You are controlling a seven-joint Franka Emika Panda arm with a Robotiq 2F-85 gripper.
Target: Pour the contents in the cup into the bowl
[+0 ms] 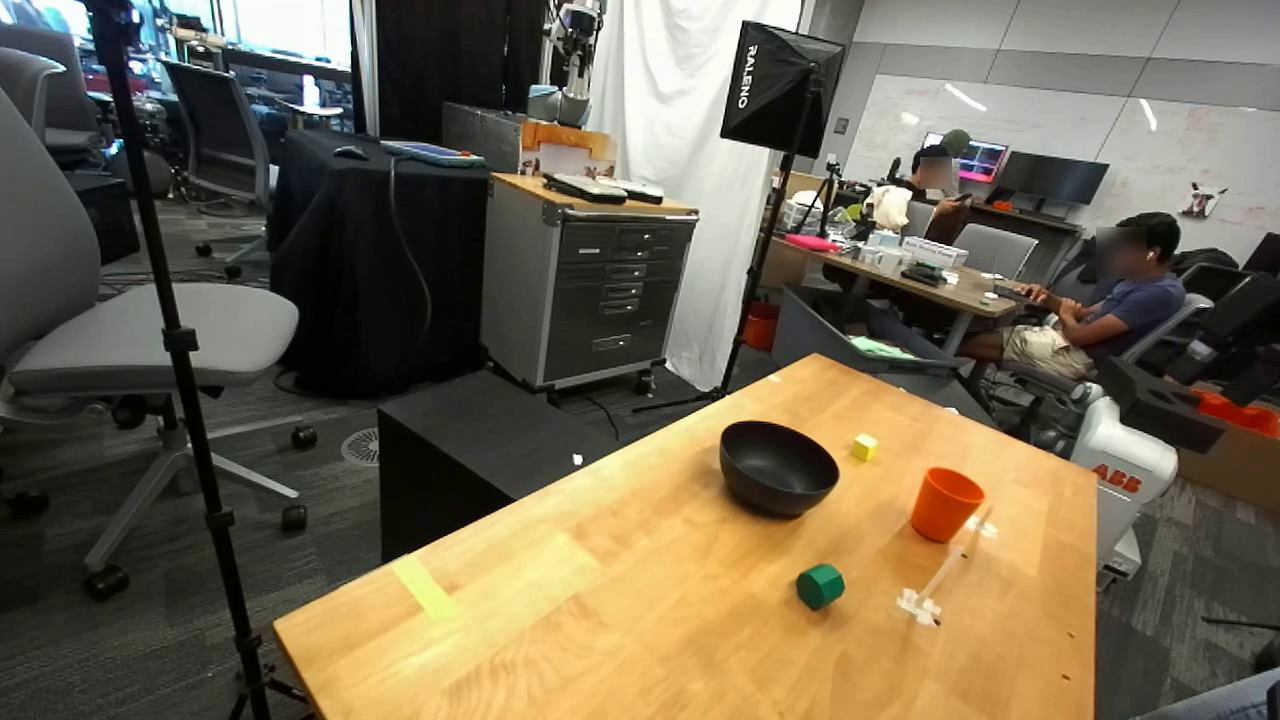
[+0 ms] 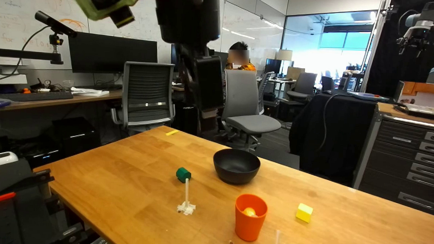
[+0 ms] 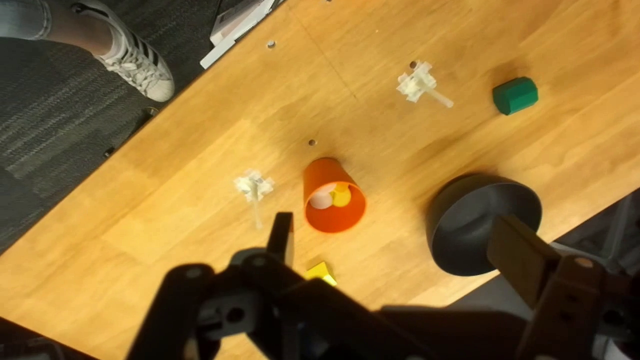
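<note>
The claw [image 3: 393,239] is gaping wide in the lower part of the wrist view, gripping nothing. The orange cup [image 3: 322,172] is standing upright on the wooden table [image 3: 150,210] near the middle of that frame, its yellow and whitish contents [image 3: 342,195] resting inside. The black bowl [image 3: 460,235] is sitting to the right, apart from the cup. A green block [image 3: 516,95] is lying at upper right; a yellow block [image 3: 322,272] is showing below the cup.

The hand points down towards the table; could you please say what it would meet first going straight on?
Probably bare tabletop near the cup: in the wrist view the hand seems aimed past it. Depth is unclear, so the hand might catch the cup instead.
</note>
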